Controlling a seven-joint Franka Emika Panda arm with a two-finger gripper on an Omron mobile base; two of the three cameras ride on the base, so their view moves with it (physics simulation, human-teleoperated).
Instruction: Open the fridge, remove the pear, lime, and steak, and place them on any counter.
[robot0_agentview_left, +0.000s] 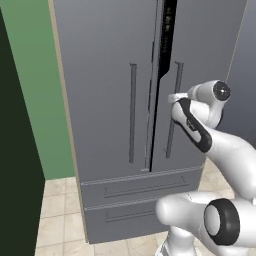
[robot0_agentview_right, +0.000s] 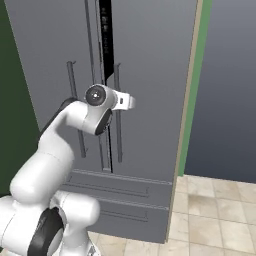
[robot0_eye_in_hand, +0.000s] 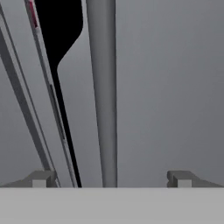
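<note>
Where the fridge (robot0_agentview_left: 105, 100) fills the base views — tall, smooth, matte grey, with long thin bar handles, a glossy black centre strip and two flat drawers at the bottom — stands shut or nearly so, top cut off by the frame. Inside hidden; just a sliver of red near the upper edge of the hand view, too small to name. Bent at the elbow and reaching forward, with the gripper (robot0_eye_in_hand: 111, 178) spread wide, fingertips either side of the right door's handle (robot0_eye_in_hand: 104, 94), touch not discernible.
</note>
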